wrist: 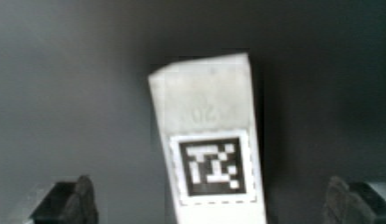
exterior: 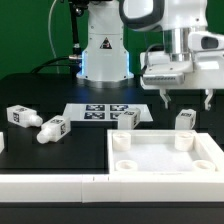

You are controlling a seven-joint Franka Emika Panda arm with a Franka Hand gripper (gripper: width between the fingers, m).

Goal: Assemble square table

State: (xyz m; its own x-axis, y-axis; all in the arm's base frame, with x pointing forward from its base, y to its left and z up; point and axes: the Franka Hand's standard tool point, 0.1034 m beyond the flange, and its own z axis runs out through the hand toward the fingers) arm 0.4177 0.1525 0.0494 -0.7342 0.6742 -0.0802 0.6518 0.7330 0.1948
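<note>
The arm (exterior: 172, 35) reaches straight down behind the white plastic square slab with raised rim and round corner sockets (exterior: 165, 157). Its two-finger gripper (exterior: 184, 100) is spread wide, with black fingertips (wrist: 67, 200) either side of a short white blocky plastic leg with a black-and-white square tag (wrist: 206, 130) and clear of it. That smooth, matte leg lies on its side at the slab's far corner on the exterior view's right, long axis horizontal.

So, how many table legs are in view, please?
4. The leftmost leg; a second leg beside it; a third leg by the marker board; a fourth leg beneath the claw. More may be hidden.
</note>
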